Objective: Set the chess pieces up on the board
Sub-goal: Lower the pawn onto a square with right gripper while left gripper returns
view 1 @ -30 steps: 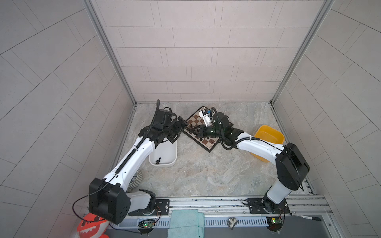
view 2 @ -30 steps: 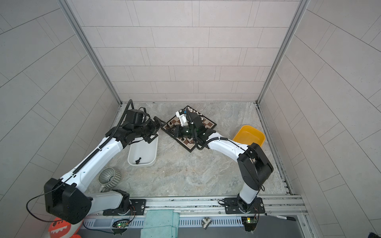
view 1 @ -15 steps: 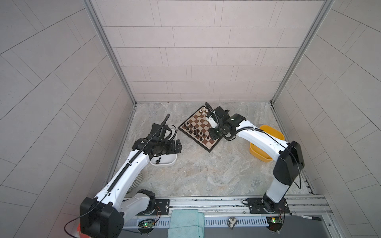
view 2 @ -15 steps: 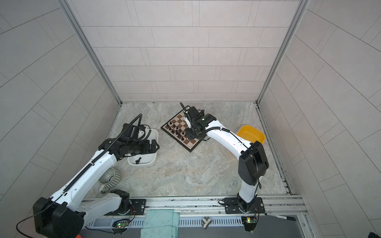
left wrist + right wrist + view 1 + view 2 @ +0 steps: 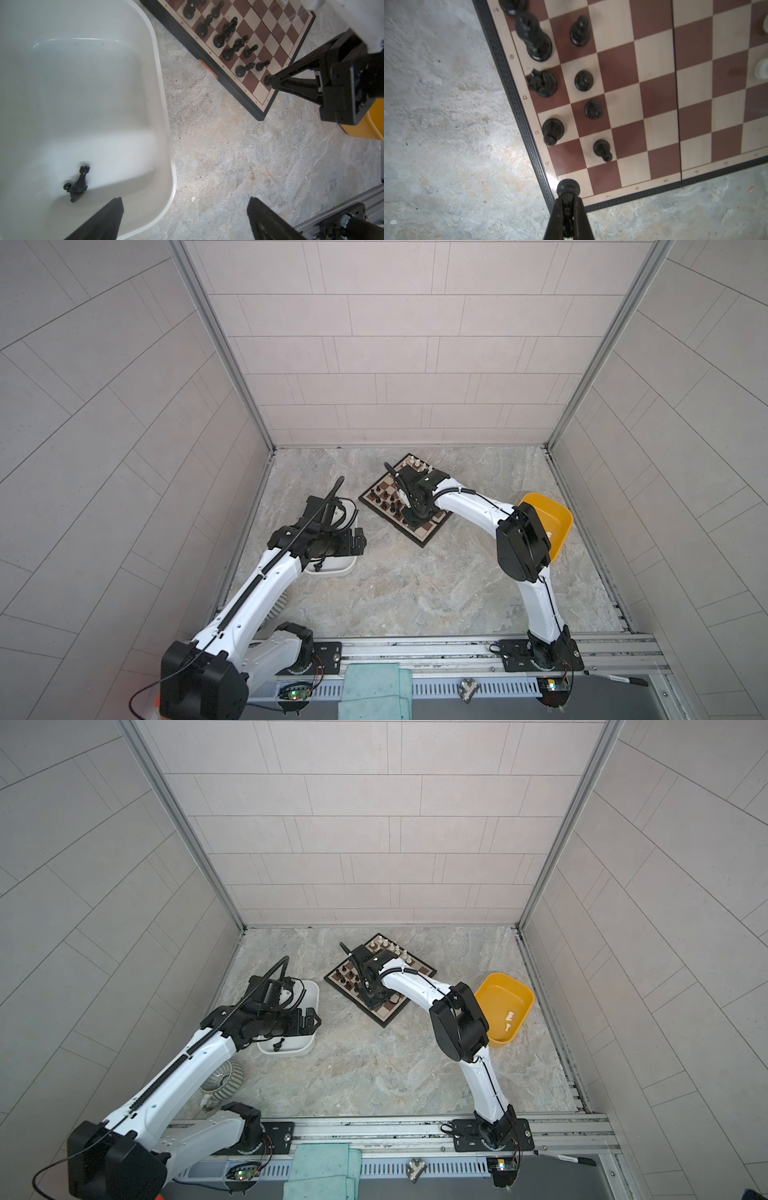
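left gripper [image 5: 182, 217] back over tub [image 5: 165, 124], jaws wide, right gripper [image 5: 568, 200] pinching piece [image 5: 568, 187] at board [image 5: 656, 99] corner, floor [image 5: 446, 124] beside

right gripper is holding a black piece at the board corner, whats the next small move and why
Probably ease the black piece down onto the cream corner square and open the right gripper. Its jaws are shut on the piece, right over that empty square of the board, in line with the other black pieces along that edge. Whether the base already touches is unclear.
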